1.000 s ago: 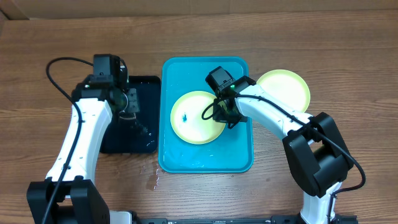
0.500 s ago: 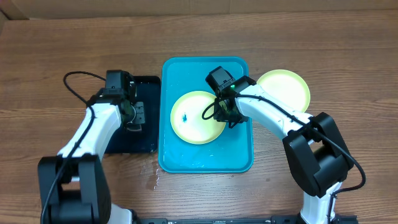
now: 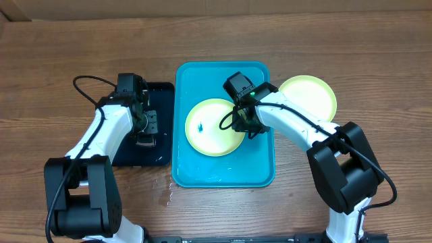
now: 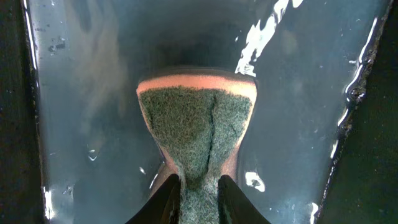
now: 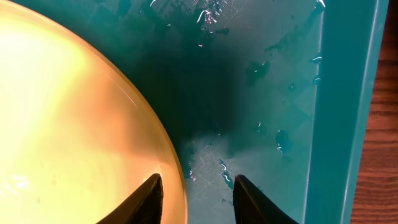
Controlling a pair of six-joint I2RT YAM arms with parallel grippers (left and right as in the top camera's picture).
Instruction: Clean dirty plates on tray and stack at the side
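A yellow-green plate (image 3: pixel 212 127) with a small dark blue smudge (image 3: pixel 202 126) lies on the turquoise tray (image 3: pixel 260 169). A second yellow-green plate (image 3: pixel 310 98) rests on the table to the tray's right. My right gripper (image 3: pixel 248 125) is at the tray plate's right rim. In the right wrist view it (image 5: pixel 196 186) stands open astride that rim, one finger over the plate (image 5: pixel 74 112), the other over the wet tray floor (image 5: pixel 273 93). My left gripper (image 3: pixel 145 129) hangs over the black tray, part open above a green and orange sponge (image 4: pixel 198 127).
The narrow black tray (image 3: pixel 162 94) left of the turquoise one holds shallow water (image 4: pixel 81 93). Water drops (image 3: pixel 165 192) lie on the wooden table by the turquoise tray's front left corner. A black cable (image 3: pixel 84 84) loops off the left arm.
My left arm has swung right and nearer over the black tray with the sponge. The right arm and both plates have stayed where they were.
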